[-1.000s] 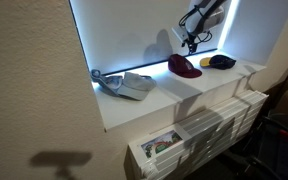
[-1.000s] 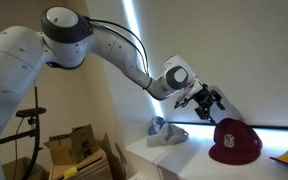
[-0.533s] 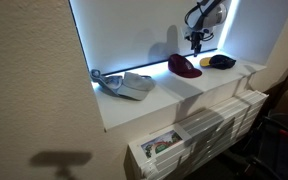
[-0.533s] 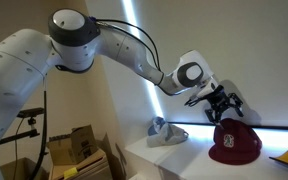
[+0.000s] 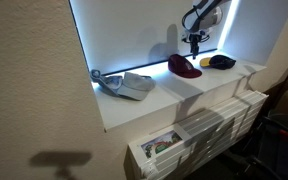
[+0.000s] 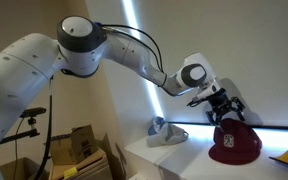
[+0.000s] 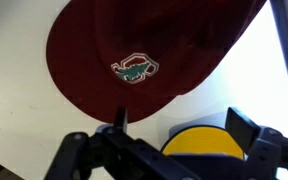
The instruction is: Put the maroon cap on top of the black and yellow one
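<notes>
Your jaws hang spread wide and empty just over the maroon cap [image 6: 234,142] on the bench [image 5: 184,90]. Come straight down and pinch it centrally; the black and yellow one [image 5: 221,61] sits just beyond, to its right.

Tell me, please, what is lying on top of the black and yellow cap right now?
Nothing shows on it: the gripper hovers over the maroon cap, and the black and yellow cap lies bare beside that. Under its crown is hidden.
</notes>
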Controlling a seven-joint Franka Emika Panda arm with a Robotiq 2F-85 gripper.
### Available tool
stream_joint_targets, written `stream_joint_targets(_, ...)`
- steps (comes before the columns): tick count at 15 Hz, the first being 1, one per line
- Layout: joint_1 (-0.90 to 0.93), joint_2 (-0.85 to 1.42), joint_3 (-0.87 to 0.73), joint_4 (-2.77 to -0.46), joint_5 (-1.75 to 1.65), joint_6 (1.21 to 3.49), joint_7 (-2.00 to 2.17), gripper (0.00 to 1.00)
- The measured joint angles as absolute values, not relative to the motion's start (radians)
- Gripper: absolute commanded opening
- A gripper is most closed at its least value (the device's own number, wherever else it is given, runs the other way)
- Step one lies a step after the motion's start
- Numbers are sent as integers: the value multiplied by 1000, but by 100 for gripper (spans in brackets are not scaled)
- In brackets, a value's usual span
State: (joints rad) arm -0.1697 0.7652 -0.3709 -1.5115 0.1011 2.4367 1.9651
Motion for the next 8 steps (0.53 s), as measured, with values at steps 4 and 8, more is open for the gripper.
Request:
stream_joint_targets(4, -166, 773, -357, -1534, 17, 2525, 1827, 100)
stream_joint_targets(8, -165, 778, -357, -1544, -2, 2555, 1785, 100)
